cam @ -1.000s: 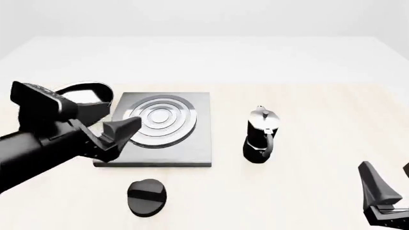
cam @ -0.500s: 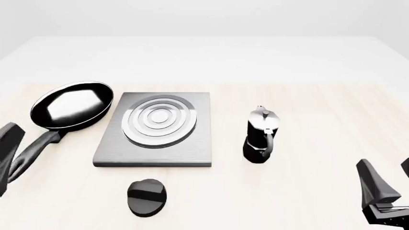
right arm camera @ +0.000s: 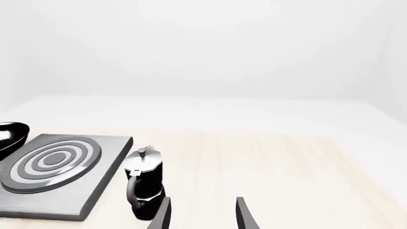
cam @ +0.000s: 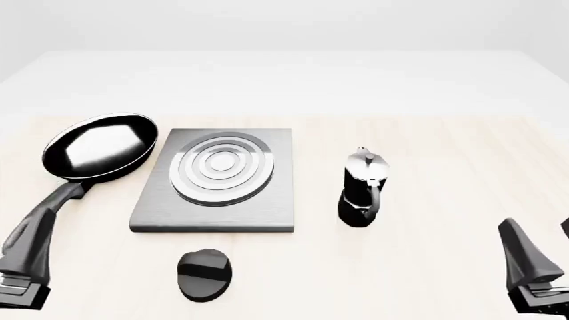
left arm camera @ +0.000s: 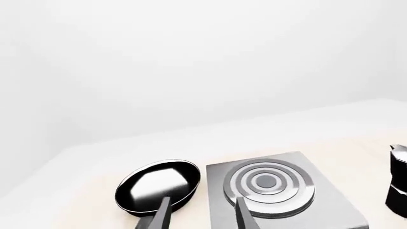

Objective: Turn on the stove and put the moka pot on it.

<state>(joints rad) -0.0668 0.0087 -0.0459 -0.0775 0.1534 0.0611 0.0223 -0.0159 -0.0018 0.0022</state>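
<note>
Altogether, four separate items sit on the pale wooden surface [cam: 444, 153]: one stove [cam: 216, 180], one knob [cam: 204, 274], one moka pot [cam: 363, 189] and one frying pan [cam: 95, 148]. In the front view the stove is a grey square slab left of centre, carrying a single burner of silver concentric rings [cam: 220, 167]. The black oval knob lies apart from the slab, just below its lower edge in the frame. One moka pot, black with a silver lid, stands upright on the surface to the right of the stove, near it but not touching. One black frying pan sits at the upper left of the slab, its handle running down toward the lower left corner.

Two grippers show, one at each lower corner of the front view. The left gripper [cam: 20, 263] is low at the lower left, near the pan's handle end; in the left wrist view its two fingertips [left arm camera: 162, 214] stand apart with nothing between them. The right gripper [cam: 534, 267] sits at the lower right, well apart from the moka pot; in the right wrist view its fingertips [right arm camera: 245, 217] are likewise spread and hold nothing.
</note>
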